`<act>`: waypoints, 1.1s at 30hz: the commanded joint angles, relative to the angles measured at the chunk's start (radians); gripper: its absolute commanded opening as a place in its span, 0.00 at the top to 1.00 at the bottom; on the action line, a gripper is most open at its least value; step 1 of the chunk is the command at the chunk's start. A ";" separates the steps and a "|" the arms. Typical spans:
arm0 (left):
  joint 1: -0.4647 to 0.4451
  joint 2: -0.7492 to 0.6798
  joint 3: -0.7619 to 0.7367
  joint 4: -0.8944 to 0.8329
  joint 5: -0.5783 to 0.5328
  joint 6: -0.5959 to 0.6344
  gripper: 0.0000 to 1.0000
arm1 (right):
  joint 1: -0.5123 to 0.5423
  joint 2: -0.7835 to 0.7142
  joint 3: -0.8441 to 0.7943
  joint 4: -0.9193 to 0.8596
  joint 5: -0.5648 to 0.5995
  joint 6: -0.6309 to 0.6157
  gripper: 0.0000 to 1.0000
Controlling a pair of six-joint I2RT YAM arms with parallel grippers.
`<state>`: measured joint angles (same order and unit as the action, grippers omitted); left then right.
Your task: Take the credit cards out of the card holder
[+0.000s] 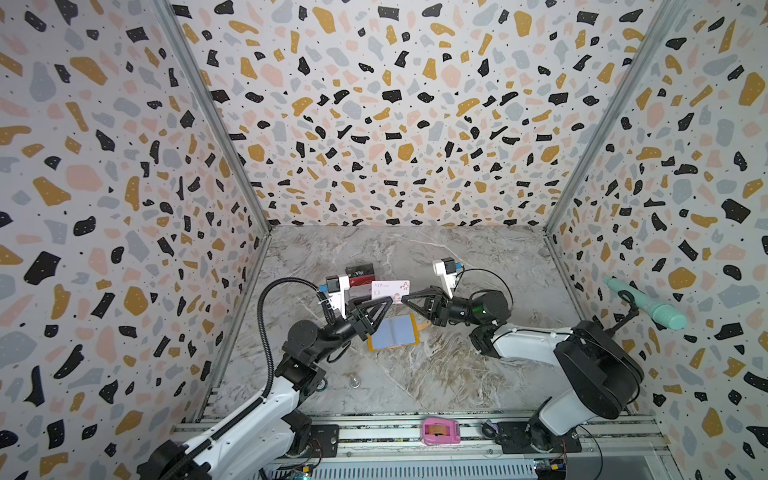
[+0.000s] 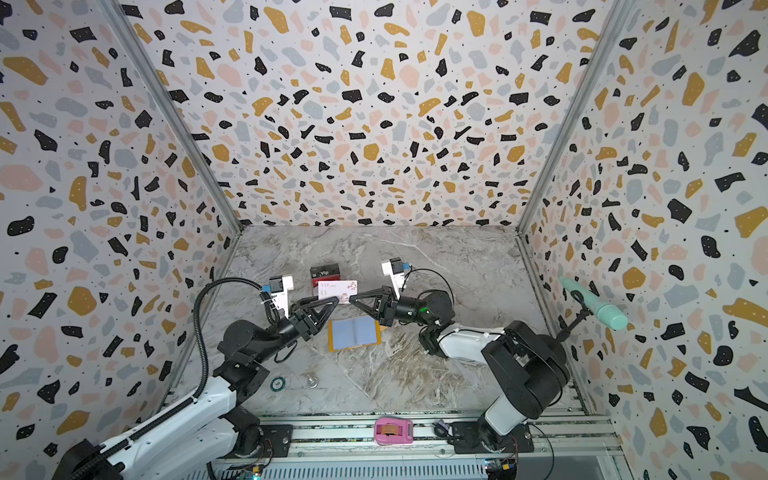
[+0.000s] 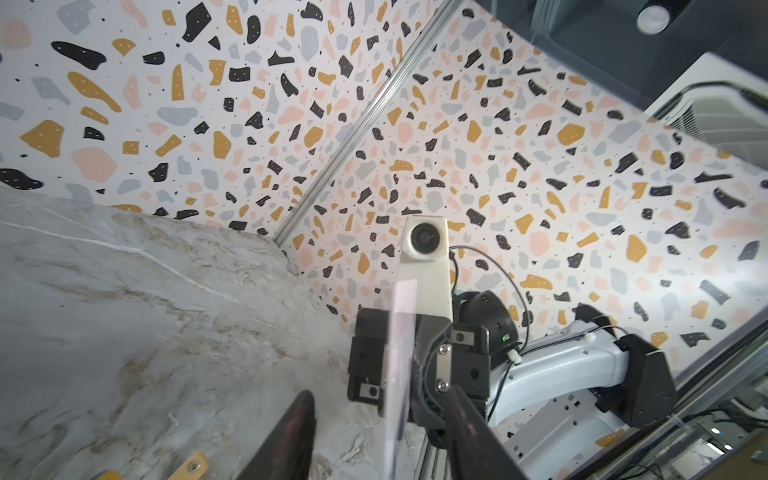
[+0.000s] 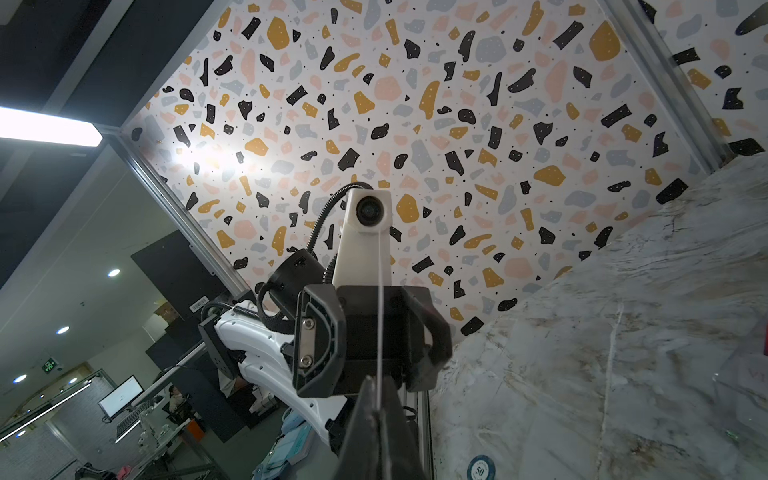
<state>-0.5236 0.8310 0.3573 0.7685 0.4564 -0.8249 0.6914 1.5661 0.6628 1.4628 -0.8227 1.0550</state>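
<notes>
**White card up in your right gripper, card holder open beneath it**

Nearest you, a pink tape dispenser (image 1: 441,432) sits on the front rail (image 1: 374,428). Just past it, a small silvery round piece (image 1: 354,381) lies on the marble table (image 1: 457,365).

Further in, the card holder (image 1: 392,332) (image 2: 354,333) lies open and flat on the table. Its clear bluish sleeves face up and its yellow border shows around them. No card can be made out in the sleeves you can see.

Above the holder's far edge your two grippers meet tip to tip. Your right gripper (image 1: 405,300) (image 4: 376,382) is clenched on the right end of the white card (image 1: 390,289) (image 2: 337,289). Its wrist view shows the card edge-on as a thin pale line pinched between the fingers. The card is off the table, with its "VIP" face visible in both top views.

Your left gripper (image 1: 388,305) (image 3: 380,392) is at the card's other end with its jaws released. In its wrist view the two fingers stand well apart and the card's edge runs between them. Whether either finger touches the card, you cannot tell.

Just behind the white card a black card (image 1: 360,274) (image 2: 325,272) shows its "Vip" lettering, clear of the holder. What props it up is not clear.
</notes>
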 commanded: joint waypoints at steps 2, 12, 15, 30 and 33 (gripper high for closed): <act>0.004 -0.046 0.094 -0.220 -0.013 0.155 0.39 | -0.025 -0.028 -0.005 0.037 -0.086 -0.005 1.00; 0.007 -0.037 0.316 -0.714 0.109 0.457 0.39 | -0.052 -0.201 0.022 -0.580 -0.272 -0.422 1.00; 0.007 -0.012 0.388 -0.864 0.180 0.571 0.41 | -0.035 -0.292 0.090 -0.979 -0.254 -0.702 1.00; 0.007 0.148 0.593 -1.285 0.306 0.983 0.60 | -0.015 -0.328 0.246 -1.586 -0.173 -1.127 1.00; 0.007 0.183 0.628 -1.351 0.331 1.027 0.64 | -0.012 -0.324 0.257 -1.619 -0.166 -1.157 1.00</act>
<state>-0.5217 0.9985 0.9371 -0.4919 0.7364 0.1139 0.6724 1.2465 0.8722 -0.0746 -0.9966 -0.0280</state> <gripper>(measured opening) 0.369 0.045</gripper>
